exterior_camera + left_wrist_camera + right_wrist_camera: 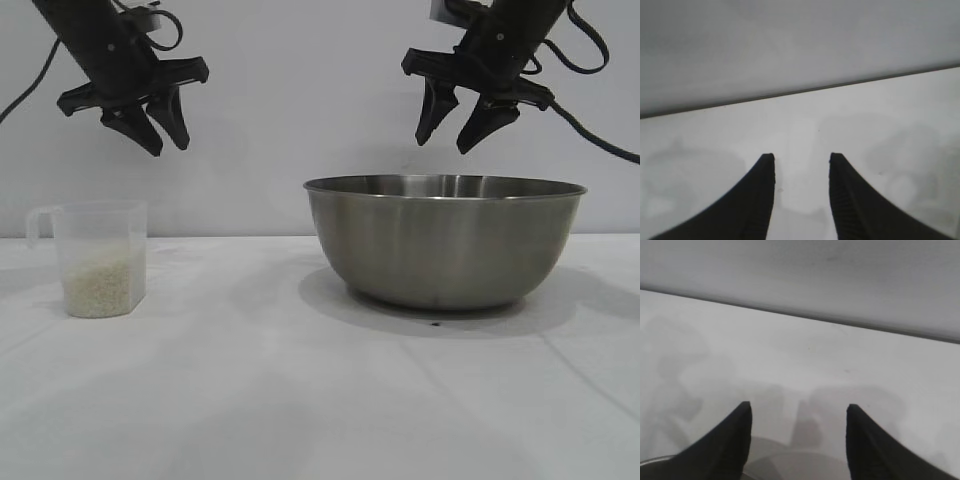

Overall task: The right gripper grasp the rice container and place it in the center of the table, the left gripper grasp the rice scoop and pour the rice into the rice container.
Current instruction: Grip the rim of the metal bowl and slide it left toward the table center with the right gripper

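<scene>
The rice container (445, 240), a wide steel bowl, stands on the white table (250, 400) right of centre. High over its rim my right gripper (452, 137) hangs open with nothing in it; part of the bowl's rim (790, 465) shows between its fingers in the right wrist view. The rice scoop (98, 258), a clear plastic cup with a side handle, stands at the left, about a third full of white rice (100, 285). My left gripper (168, 142) is open and empty in the air, above the scoop and slightly to its right. The left wrist view shows only bare table between the fingers (767, 195).
A plain grey wall (300, 100) stands behind the table. Bare tabletop lies between the scoop and the bowl and across the whole front. Cables trail from both arms at the top corners.
</scene>
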Robot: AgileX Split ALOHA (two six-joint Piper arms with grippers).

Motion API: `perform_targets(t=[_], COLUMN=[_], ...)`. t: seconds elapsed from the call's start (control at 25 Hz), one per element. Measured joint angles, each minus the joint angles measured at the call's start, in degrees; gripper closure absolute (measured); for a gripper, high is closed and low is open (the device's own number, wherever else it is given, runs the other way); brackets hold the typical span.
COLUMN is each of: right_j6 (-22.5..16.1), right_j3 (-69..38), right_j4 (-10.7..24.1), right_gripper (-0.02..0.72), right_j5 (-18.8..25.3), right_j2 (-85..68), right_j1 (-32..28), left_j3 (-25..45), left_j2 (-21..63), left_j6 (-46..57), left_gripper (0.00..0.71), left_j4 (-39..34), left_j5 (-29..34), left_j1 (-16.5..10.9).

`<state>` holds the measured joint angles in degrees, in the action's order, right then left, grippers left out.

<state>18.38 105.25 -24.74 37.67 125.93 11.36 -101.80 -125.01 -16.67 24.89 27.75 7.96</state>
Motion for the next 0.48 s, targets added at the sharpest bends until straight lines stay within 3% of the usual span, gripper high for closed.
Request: perform_targets(t=[0.28,0.48], right_j6=[0.00,0.46], right_j3=[0.00,0.00], right_j4=[0.00,1.34], right_gripper=[0.356,0.356], right_j5=[0.76,6.37], right_j2=[0.00,-0.49], right_j1=[0.00,-0.78], left_j3=[0.00,0.00], left_j2=[0.00,0.00], left_j6=[0.11,0.11], left_gripper=[0.481,0.481], left_j4=[0.00,-0.11], left_j5=[0.00,0.47], left_j1=[0.00,0.00])
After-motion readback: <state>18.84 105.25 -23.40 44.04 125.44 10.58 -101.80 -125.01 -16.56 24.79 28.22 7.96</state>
